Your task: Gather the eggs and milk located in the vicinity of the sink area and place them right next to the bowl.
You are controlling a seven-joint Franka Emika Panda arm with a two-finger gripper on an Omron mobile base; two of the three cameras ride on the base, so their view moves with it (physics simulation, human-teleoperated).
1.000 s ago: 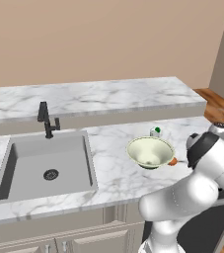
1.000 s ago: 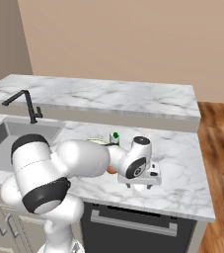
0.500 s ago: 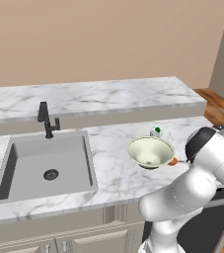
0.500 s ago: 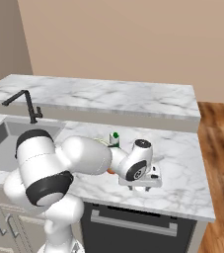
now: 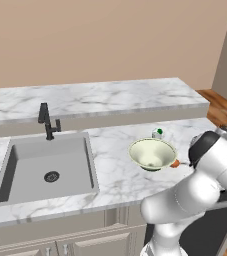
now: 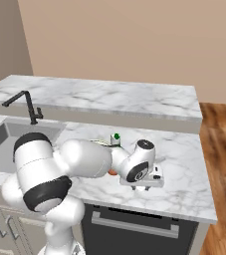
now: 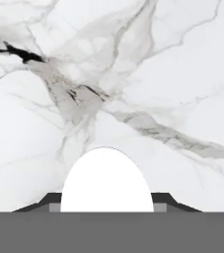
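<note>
The white egg [image 7: 107, 183] sits between my gripper's [image 7: 107, 205] fingertips, which are shut on it just above the marble counter. In the right base view the hand [image 6: 142, 173] hangs low over the counter, right of the bowl. The pale cream-green bowl [image 5: 152, 152] stands on the counter right of the sink [image 5: 45, 167]. The orange-brown egg [image 5: 175, 163] lies at the bowl's right side, also seen as the egg [image 6: 113, 172] beside my wrist. The milk [image 5: 158, 133] with its green cap [image 6: 116, 136] stands just behind the bowl.
A black faucet [image 5: 46, 121] rises behind the sink. A raised marble ledge [image 5: 100, 97] runs along the back. The counter's right end [image 6: 204, 199] drops off to a wooden floor, and its front edge is close below my hand.
The fingers have closed on the white egg. My hand has stayed low over the counter right of the bowl, while the arm's elbow has shifted a little.
</note>
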